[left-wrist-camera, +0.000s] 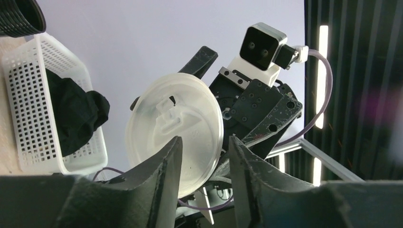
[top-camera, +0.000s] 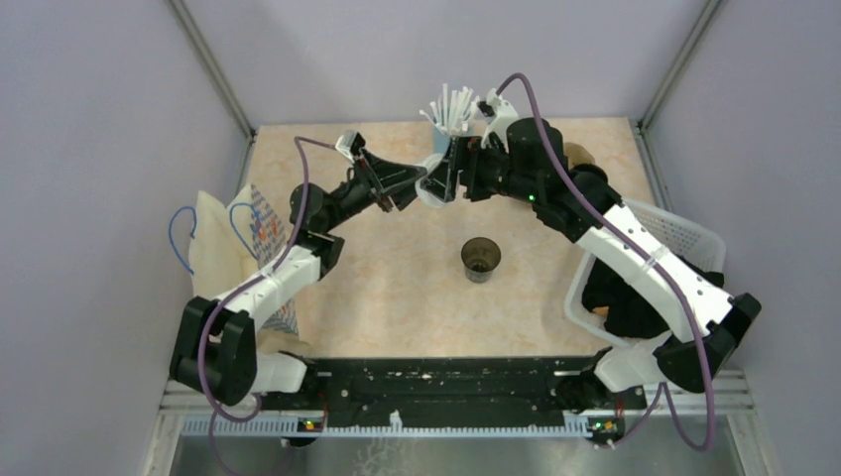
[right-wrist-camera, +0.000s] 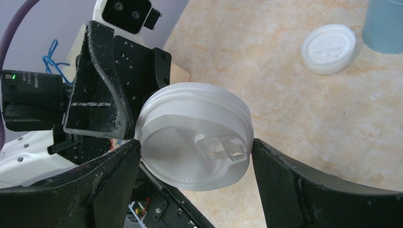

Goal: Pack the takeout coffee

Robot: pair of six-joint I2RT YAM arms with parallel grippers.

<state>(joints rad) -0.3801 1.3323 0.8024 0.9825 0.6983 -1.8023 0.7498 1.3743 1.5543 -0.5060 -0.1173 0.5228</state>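
Where the arms meet at the far middle, the right gripper [right-wrist-camera: 196,142] clasps the white lid [right-wrist-camera: 195,137] edge to edge; the left gripper [left-wrist-camera: 205,140], half parted, loosely straddles its rim. The dark cup [top-camera: 481,260] stands upright mid-table, nearer.

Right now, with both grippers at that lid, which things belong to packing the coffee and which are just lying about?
For the job: dark cup; white lid, held in the right gripper.
Lying about for now: second lid; blue cup of straws; white basket with black cloth; bags with blue handles.
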